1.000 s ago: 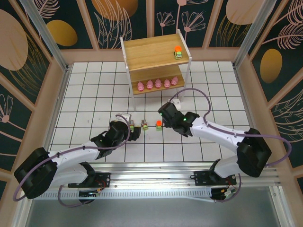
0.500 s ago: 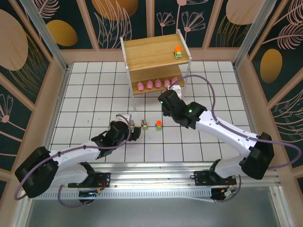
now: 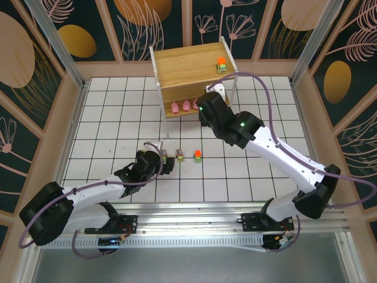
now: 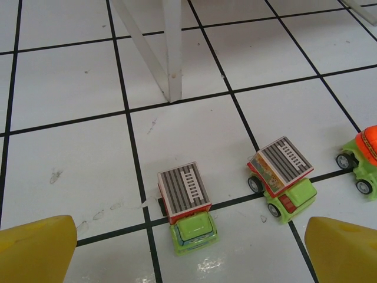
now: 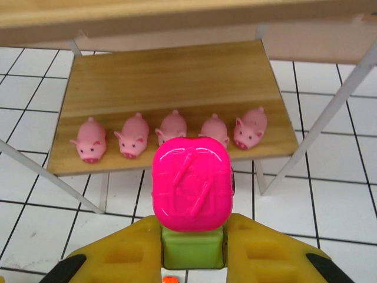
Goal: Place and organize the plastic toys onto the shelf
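The shelf (image 3: 194, 71) stands at 12 o'clock. Within the last second the right arm (image 3: 274, 150) has swung up from the floor to the shelf's 5 o'clock corner. The right gripper (image 5: 191, 250) is clamped on a pink-topped car (image 5: 189, 183), so a placement beside the orange car (image 3: 221, 65) looks likely next. The left gripper (image 4: 188, 253) hangs spread wide over two grey trucks (image 4: 184, 197). From above, the arm hides some of the five pigs (image 5: 174, 131). The fingers cover the held car's wheels.

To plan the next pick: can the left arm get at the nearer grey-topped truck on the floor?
Probably yes. The left gripper is open just before that truck, which stands apart from the second grey-topped truck and the shelf leg; nothing lies between.
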Robot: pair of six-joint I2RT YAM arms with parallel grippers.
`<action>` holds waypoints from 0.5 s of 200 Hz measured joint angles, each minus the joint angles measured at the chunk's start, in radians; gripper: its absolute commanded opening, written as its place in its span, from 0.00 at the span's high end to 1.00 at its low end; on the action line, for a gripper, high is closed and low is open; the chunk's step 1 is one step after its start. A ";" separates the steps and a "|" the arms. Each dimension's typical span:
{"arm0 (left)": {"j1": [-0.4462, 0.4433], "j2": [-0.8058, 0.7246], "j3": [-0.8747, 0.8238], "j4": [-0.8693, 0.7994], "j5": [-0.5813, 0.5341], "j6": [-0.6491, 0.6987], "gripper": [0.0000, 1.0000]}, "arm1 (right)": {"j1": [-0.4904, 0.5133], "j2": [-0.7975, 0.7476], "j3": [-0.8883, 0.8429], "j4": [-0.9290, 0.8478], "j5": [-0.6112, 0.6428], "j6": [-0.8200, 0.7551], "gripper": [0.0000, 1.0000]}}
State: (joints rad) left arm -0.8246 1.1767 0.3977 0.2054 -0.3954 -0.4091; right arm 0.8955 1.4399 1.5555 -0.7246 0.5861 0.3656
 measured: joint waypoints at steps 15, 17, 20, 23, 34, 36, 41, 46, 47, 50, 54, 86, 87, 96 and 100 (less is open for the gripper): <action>0.002 0.001 0.003 0.000 -0.003 -0.005 0.01 | -0.003 0.039 0.070 -0.016 0.002 -0.027 0.82; 0.003 0.001 0.003 0.000 -0.002 -0.005 0.01 | -0.004 0.044 0.080 -0.019 0.004 -0.030 0.82; 0.005 0.002 0.003 0.000 -0.002 -0.006 0.01 | -0.005 0.051 0.093 -0.019 0.006 -0.034 0.82; 0.006 0.002 0.003 0.000 -0.002 -0.008 0.01 | -0.005 0.055 0.101 -0.019 0.006 -0.038 0.82; 0.014 0.002 0.003 0.000 0.000 -0.010 0.01 | -0.011 0.084 0.159 -0.029 0.010 -0.058 0.81; 0.017 0.002 0.003 0.000 0.002 -0.012 0.01 | -0.012 0.089 0.171 -0.028 0.010 -0.063 0.81; 0.023 0.002 0.003 0.000 0.004 -0.014 0.01 | -0.016 0.101 0.196 -0.032 0.009 -0.073 0.81; 0.029 0.002 0.003 0.000 0.007 -0.015 0.01 | -0.021 0.114 0.222 -0.036 0.009 -0.080 0.81; 0.029 0.002 0.003 0.000 0.008 -0.016 0.01 | -0.021 0.114 0.222 -0.036 0.009 -0.080 0.81; 0.033 0.002 0.003 0.000 0.011 -0.016 0.01 | -0.026 0.122 0.238 -0.036 0.008 -0.083 0.81; 0.040 0.002 0.003 0.000 0.018 -0.018 0.01 | -0.032 0.131 0.256 -0.037 0.008 -0.092 0.81; 0.080 -0.011 0.003 0.000 0.053 -0.031 0.01 | -0.092 0.211 0.380 -0.043 -0.013 -0.132 0.81; 0.080 -0.011 0.003 0.000 0.054 -0.031 0.01 | -0.094 0.213 0.383 -0.043 -0.014 -0.133 0.81; 0.091 -0.016 0.003 0.001 0.068 -0.034 0.01 | -0.109 0.232 0.405 -0.044 -0.019 -0.142 0.81; 0.094 -0.017 0.002 0.001 0.074 -0.034 0.01 | -0.119 0.245 0.418 -0.043 -0.024 -0.147 0.81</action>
State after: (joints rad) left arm -0.7303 1.1595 0.4000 0.2066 -0.3214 -0.4435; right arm 0.7769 1.6844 1.9739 -0.7677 0.5625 0.2184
